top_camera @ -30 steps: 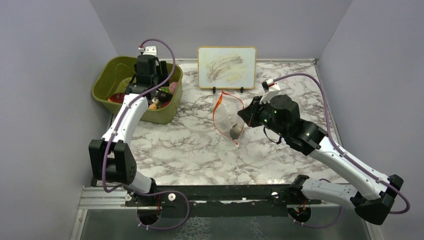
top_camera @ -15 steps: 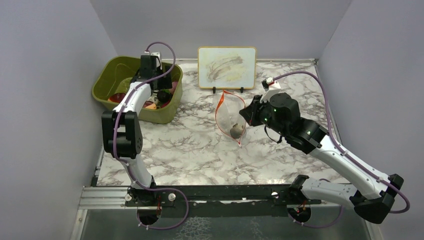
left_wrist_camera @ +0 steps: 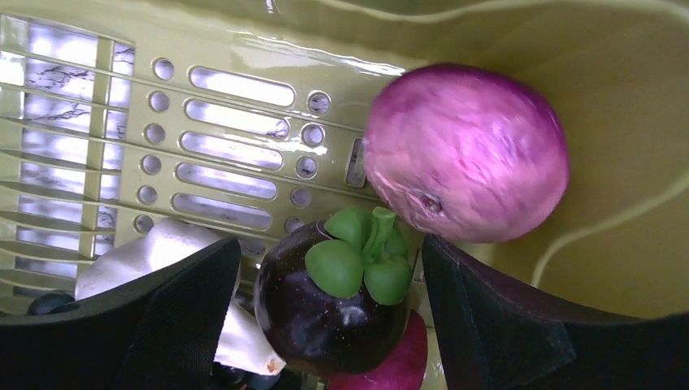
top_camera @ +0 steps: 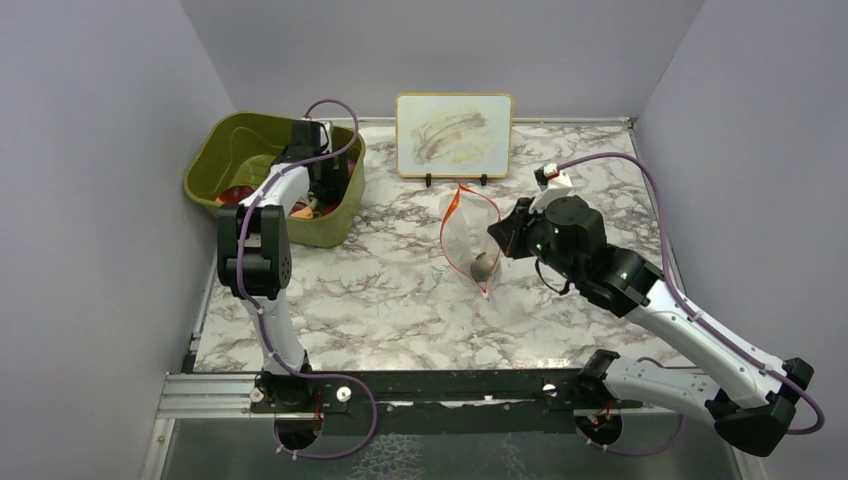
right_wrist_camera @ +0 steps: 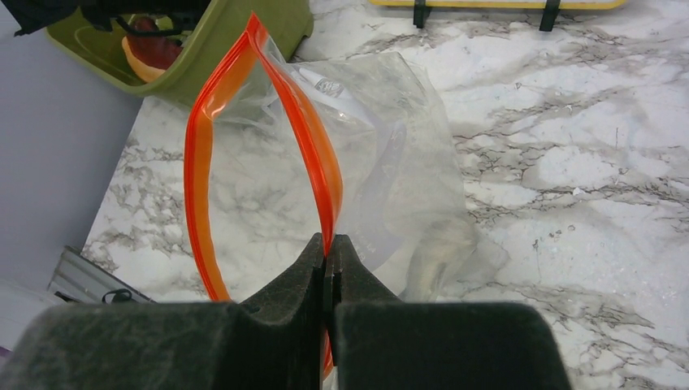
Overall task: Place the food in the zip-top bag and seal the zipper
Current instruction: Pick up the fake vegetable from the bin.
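One dark fruit, likely hard and slick, sits between the spread jaws of my left gripper; I'd pinch its round middle. My right gripper clamps the zipper of the floppy bag.

My overhead feed is bright and even, lit softly from above, with only faint shadows on the marble table and a dull glint at 6 o'clock. On the left wrist feed, glare streaks the green bin toward 12 o'clock, white light glows through its slots at 9 o'clock, the purple onion looks slightly smeared, and the left fingers are dark. On the right wrist feed the zipper is crisp, while the right fingers blur at 6 o'clock.
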